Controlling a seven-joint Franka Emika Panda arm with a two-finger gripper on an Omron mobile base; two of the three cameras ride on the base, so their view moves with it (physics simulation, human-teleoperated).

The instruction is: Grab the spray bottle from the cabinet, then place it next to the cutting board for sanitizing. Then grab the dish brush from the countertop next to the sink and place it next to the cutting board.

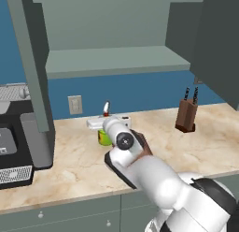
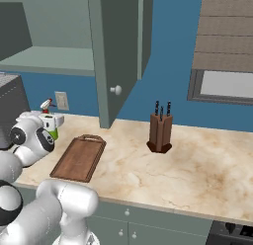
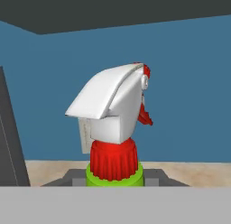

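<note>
Over the countertop (image 2: 197, 160) we carry the spray bottle (image 3: 115, 128), gripper (image 3: 115, 182) clamped on it; next, set it down beside the cutting board (image 2: 79, 157).

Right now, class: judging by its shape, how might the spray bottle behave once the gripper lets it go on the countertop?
The spray bottle looks top-heavy, its wide nozzle over a narrow neck, so it may tip if nudged. It seems rigid and probably light. On its side, its round body would likely roll.
</note>
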